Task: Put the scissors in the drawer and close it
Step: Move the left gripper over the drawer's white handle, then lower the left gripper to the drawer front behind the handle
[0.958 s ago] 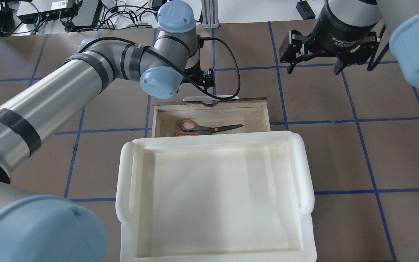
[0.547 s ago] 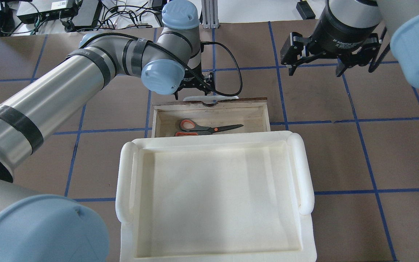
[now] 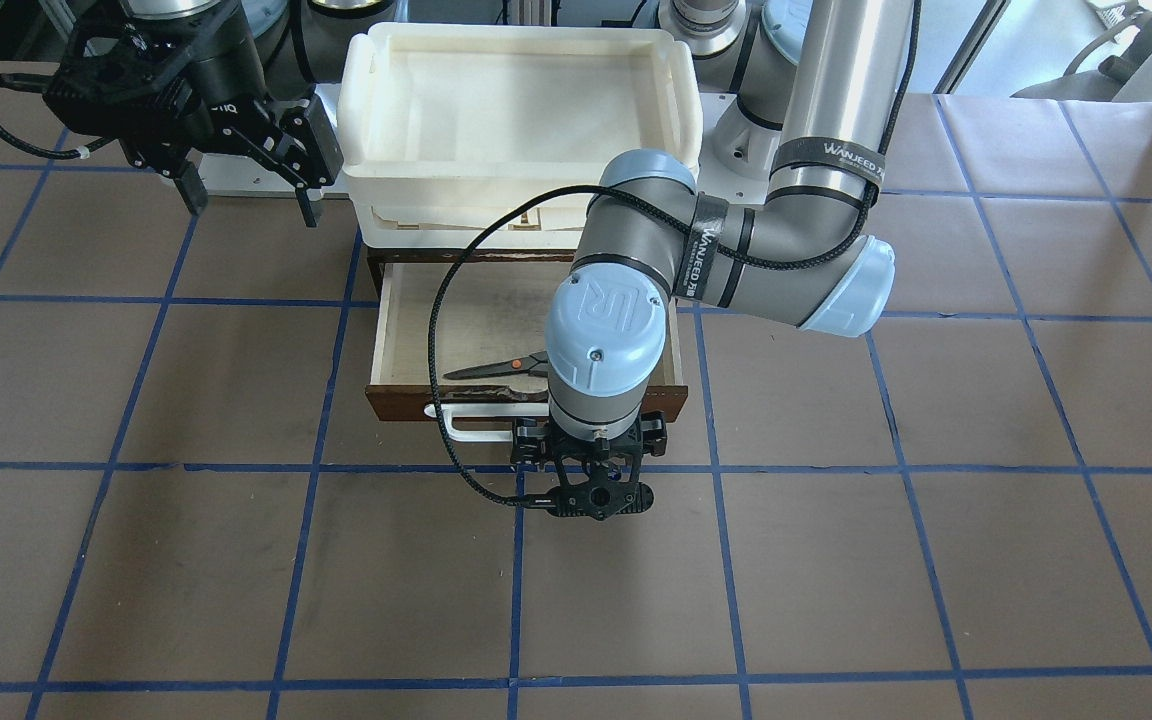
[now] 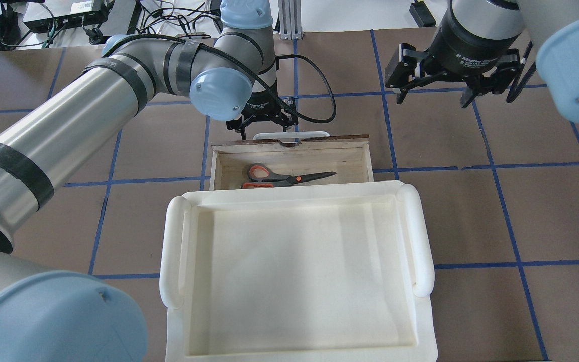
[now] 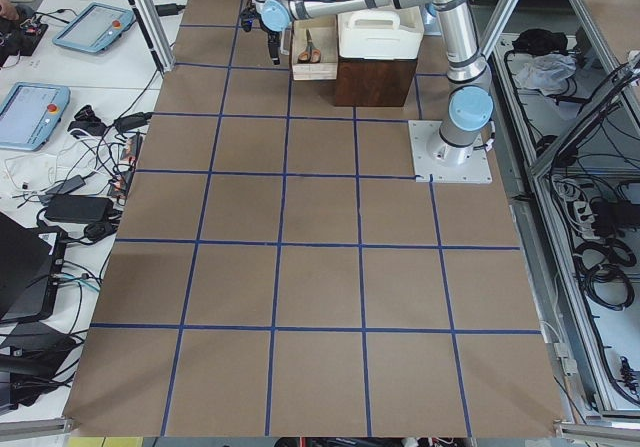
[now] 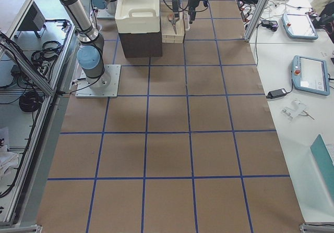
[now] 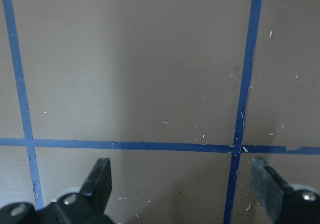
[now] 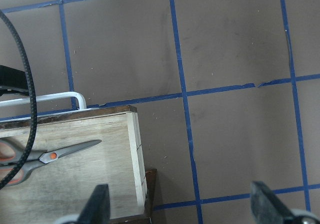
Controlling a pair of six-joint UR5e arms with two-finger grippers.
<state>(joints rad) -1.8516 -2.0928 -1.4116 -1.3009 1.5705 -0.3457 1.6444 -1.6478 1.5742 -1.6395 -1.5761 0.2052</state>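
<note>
The scissors (image 4: pixel 289 177) (image 3: pixel 496 368) (image 8: pixel 50 156), with orange-red handles and dark blades, lie flat inside the pulled-out wooden drawer (image 4: pixel 350 161) (image 3: pixel 476 320) (image 8: pixel 100 184). Its white bar handle (image 4: pixel 289 134) (image 3: pixel 476 425) sticks out from the dark front. My left gripper (image 4: pixel 268 125) (image 3: pixel 591 492) (image 7: pixel 182 171) points down at the table just beyond that handle, open and holding nothing; its wrist view shows only paper and tape. My right gripper (image 4: pixel 432 98) (image 3: pixel 249 205) (image 8: pixel 182 196) hovers open and empty off the drawer's right side.
A large cream-white tray (image 4: pixel 422 236) (image 3: pixel 681 90) sits on top of the cabinet above the drawer and hides the drawer's rear part. The brown paper table is crossed by blue tape lines (image 4: pixel 385 105). A black cable (image 3: pixel 436 330) loops from the left wrist over the drawer.
The left arm's wrist has swung, and its gripper has shifted slightly toward the drawer's front by the handle. The scissors and drawer have not moved. The right gripper is nearly unchanged.
</note>
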